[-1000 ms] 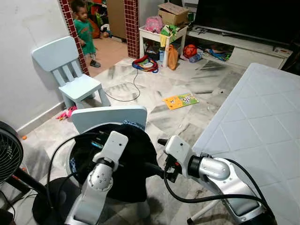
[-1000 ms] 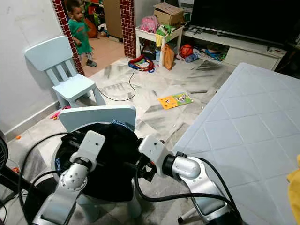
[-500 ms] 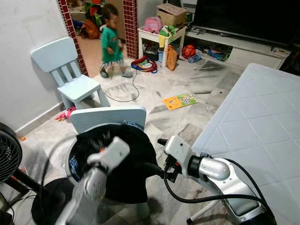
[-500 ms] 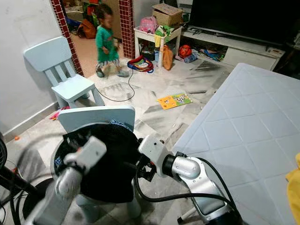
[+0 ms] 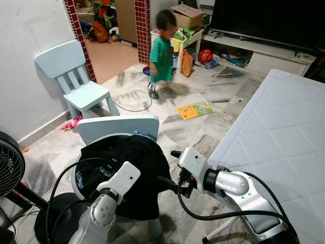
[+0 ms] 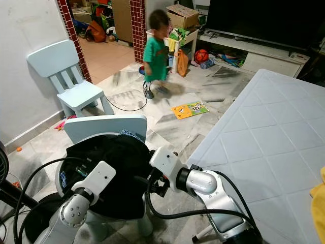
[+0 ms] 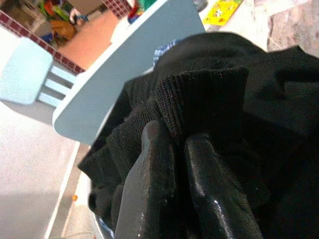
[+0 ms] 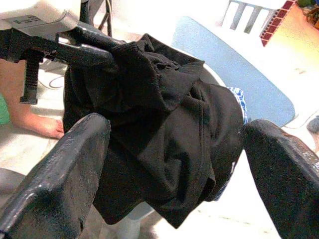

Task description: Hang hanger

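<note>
Head stereo pair: high up, facing fwd/down over both silver arms, pale-blue child's chair w/ heaped black knit garment (image 5: 133,168), marble floor, white tiled table (image 5: 284,132). Left wrist cam: v. close, along two black fingers (image 7: 159,189) into that garment. Right wrist cam: near, between spread fingers, same garment + chair back (image 8: 234,84).

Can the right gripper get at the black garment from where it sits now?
Probably yes. The right gripper is open and faces the black garment with nothing between them; the left gripper already pinches its ribbed edge.
</note>
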